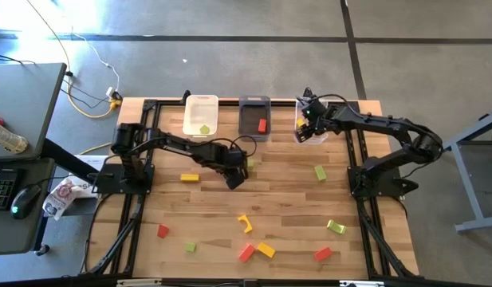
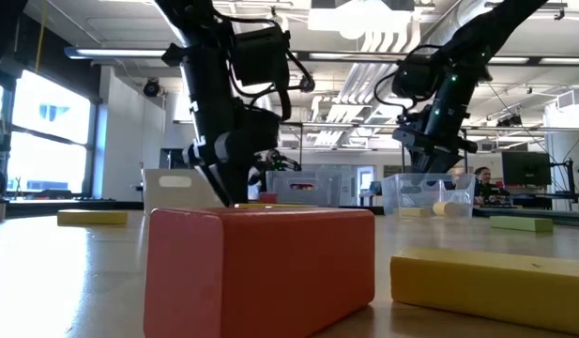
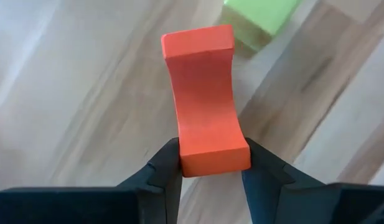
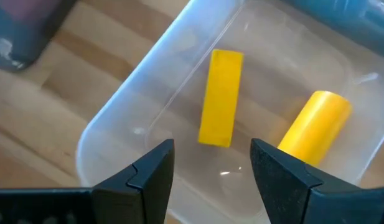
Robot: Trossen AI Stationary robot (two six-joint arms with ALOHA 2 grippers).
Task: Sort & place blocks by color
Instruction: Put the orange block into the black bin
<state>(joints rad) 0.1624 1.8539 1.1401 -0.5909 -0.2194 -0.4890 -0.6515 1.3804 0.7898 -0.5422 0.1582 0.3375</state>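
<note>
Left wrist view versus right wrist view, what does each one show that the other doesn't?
Only the left wrist view shows the left tool shut on a red block above the wooden table, with a green block beyond it. Only the right wrist view shows the right tool open over the clear bin, which holds a yellow bar and a yellow cylinder. Both show wooden tabletop.
</note>
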